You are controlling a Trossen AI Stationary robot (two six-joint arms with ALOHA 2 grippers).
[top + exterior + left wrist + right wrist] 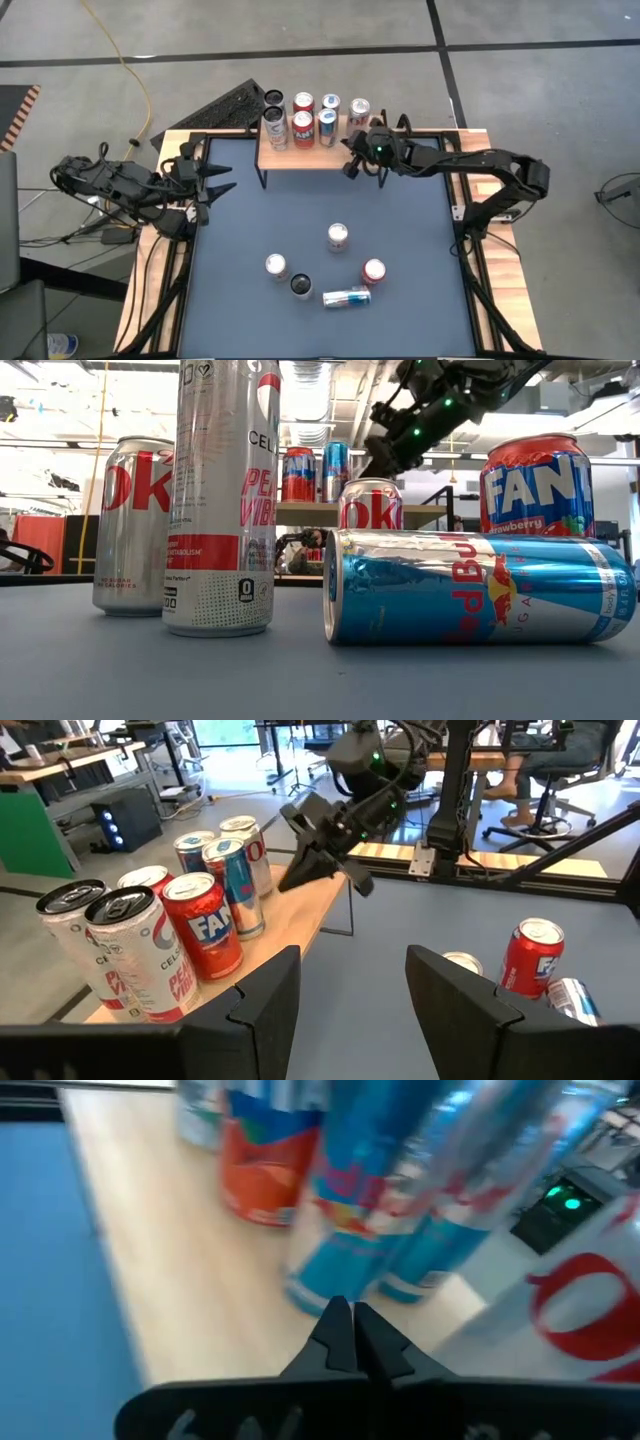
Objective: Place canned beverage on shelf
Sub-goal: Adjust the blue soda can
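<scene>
Shelf [400, 512] mostly hidden behind foreground cans; tall Celsius can [225, 490] top cropped.

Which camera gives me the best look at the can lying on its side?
The low view: the tipped blue can fills the foreground, label readable. The high view shows it small, lying among upright cans. The left wrist view catches only its end at the edge; the right wrist view misses it.

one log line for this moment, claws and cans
right claw: shut, empty, at light-wood shelf | left claw: open, idle, left edge | blue can: lying on mat
</scene>
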